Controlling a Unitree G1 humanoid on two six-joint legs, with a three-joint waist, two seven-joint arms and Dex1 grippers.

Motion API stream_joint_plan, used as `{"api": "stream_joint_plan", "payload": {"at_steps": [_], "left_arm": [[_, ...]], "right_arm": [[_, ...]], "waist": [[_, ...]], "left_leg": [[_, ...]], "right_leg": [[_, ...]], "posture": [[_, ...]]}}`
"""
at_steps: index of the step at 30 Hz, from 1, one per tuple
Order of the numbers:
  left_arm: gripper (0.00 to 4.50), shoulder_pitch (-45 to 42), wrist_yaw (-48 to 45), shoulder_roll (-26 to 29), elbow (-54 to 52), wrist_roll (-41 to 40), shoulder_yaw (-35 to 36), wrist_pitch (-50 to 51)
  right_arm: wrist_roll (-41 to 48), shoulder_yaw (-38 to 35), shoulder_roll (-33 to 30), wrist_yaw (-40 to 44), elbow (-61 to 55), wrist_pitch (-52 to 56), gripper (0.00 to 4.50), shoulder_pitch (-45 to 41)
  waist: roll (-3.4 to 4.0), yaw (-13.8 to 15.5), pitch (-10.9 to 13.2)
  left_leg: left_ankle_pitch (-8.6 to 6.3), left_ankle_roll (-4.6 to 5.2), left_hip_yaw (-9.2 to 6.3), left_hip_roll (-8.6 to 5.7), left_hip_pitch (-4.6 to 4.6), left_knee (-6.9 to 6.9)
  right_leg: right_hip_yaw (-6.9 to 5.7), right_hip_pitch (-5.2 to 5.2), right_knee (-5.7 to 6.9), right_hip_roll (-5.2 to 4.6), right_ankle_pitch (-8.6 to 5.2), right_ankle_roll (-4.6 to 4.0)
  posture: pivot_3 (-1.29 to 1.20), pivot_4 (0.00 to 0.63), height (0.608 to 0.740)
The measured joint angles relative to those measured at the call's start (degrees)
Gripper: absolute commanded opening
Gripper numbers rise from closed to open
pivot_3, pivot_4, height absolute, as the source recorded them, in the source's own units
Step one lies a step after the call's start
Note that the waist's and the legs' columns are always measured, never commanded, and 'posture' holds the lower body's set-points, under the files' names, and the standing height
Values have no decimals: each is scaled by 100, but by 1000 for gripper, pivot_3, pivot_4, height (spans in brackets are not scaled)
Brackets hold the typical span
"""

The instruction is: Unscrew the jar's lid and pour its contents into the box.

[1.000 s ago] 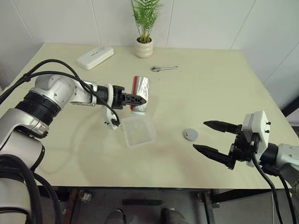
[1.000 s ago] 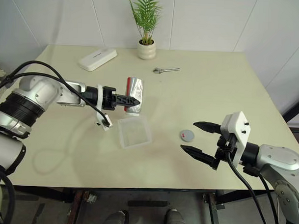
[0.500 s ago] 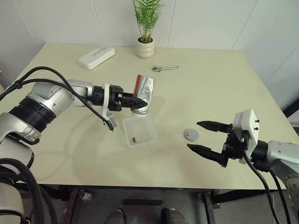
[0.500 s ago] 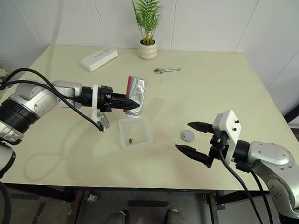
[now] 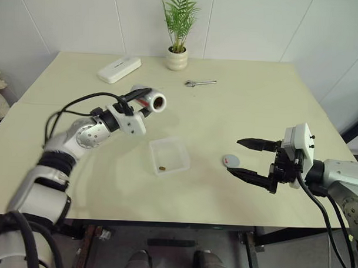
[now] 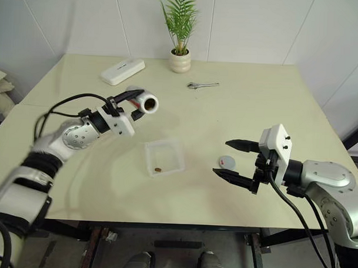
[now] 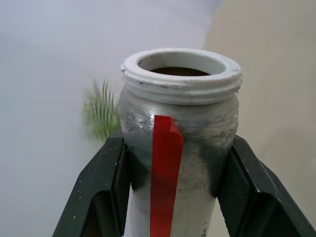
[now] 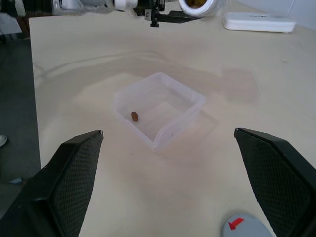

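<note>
nearest you, on the right, your right gripper (image 5: 247,157) hangs well above the table (image 5: 274,102) with its jaws spread wide and nothing between them. the lid (image 5: 230,161) lies flat on the table clear of the gripper's lower finger, red mark up. left of the lid, near the table's middle, sits the box (image 5: 169,156), upright, with the contents (image 5: 162,168), one small brown piece, resting on its floor near the front wall. farther back and to the left, your left gripper (image 5: 138,97) is closed on the jar (image 5: 152,101), its two fingers (image 7: 106,192) pressed against opposite sides of the body; the jar is raised clear of the table, lidless, its open mouth turned toward the head camera, red strip visible on its side. at the far edge lie a white device (image 5: 119,69), a plant pot (image 5: 176,57) and a small wrench (image 5: 198,83).
</note>
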Motion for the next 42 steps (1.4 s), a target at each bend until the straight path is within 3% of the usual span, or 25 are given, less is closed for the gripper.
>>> {"api": "stream_joint_plan", "payload": {"at_steps": [2, 7, 11, 19, 27, 34, 42], "left_arm": [[1972, 200, -662, -191, -277, -973, 564, 835], [1972, 632, -1725, -532, -870, -2214, 1382, 2195], [1972, 942, -2205, -678, -940, -2523, 1619, 2866], [1972, 1276, -2441, -707, -1187, -2401, 1756, 3288], [4471, 1659, -2573, -726, -1928, -2378, 1767, 3831], [4471, 2045, -2723, -627, -2811, -2412, 1816, 4591], [4471, 2794, -3254, 114, -3955, -2701, 1955, 5720]], "right_arm": [[-35, 2, -16, 68, 16, -33, 4486, 2], [-89, 52, -68, 195, 57, -46, 4486, -68], [-104, 83, -78, 269, 61, -52, 4486, -98], [-105, 84, -78, 292, 59, -63, 4486, -34], [-103, 86, -78, 343, 55, -70, 4500, 6], [-105, 88, -80, 424, 54, -83, 4500, 4], [-95, 69, -178, 474, 42, -84, 4500, 148]], "waist": [[-1, -33, 0], [0, -39, 0], [-1, -34, 0], [-1, -30, 0], [-1, -23, 0], [-1, -48, 0], [-1, -146, 0]], "left_leg": [[0, 0, 0, 0, 5, 11], [4, 1, 0, 0, 21, 20], [6, 2, 0, -1, 19, 22], [5, 2, 0, 0, 17, 16], [5, 2, 0, 0, 16, 17], [5, 1, 0, 0, 17, 14], [4, 2, 0, 2, 17, 8]], "right_leg": [[9, 0, 16, 3, 0, 0], [16, 10, 29, 7, 6, -1], [20, 10, 26, 8, 11, 1], [22, 9, 17, 8, 12, 1], [23, 10, 14, 8, 12, 0], [25, 8, 11, 8, 11, -1], [24, 8, 2, 8, 7, -9]], "posture": [[0, 150, 740], [0, 150, 740], [0, 150, 740], [0, 150, 740], [0, 150, 740], [0, 150, 740], [0, 150, 740]]}}
